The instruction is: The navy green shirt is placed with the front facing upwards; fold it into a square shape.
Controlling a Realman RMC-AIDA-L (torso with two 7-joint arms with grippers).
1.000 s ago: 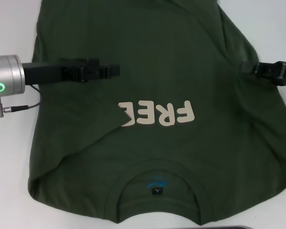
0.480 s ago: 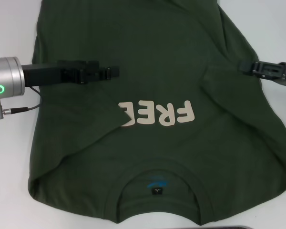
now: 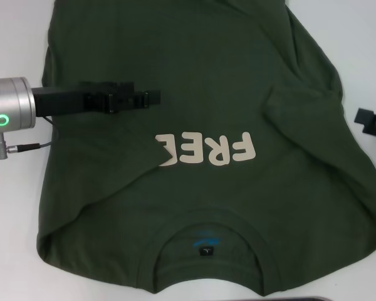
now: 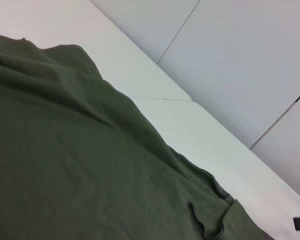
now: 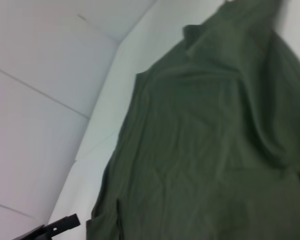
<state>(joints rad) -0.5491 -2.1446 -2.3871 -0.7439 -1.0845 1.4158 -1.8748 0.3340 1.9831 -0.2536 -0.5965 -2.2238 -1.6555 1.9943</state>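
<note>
Where the head view looks down on the white bench point(image 3: 12, 207), the navy green shirt point(image 3: 194, 200) lies spread front-up over most of it, its ribbed crew neck point(image 3: 208, 221) nearest the robot and the cream letters "FREE" point(image 3: 207, 149) across the chest. A small blue-printed neck label point(image 3: 205, 243) shows inside the collar. Both side edges of the shirt are turned inward over the body, so that a fold on the left covers part of the last letter and another bunches beside the right edge.

From the left, the left hand point(image 3: 151, 97) reaches low over the shirt's upper left part, its black fingers pointing toward the middle — they are wide open with no cloth between them, though whether it touches the fabric cannot be told. The right hand point(image 3: 366, 119) sits at the frame's right edge, clear of the shirt and over bare bench; only a black tip shows, and I cannot tell whether it is open or closed
</note>
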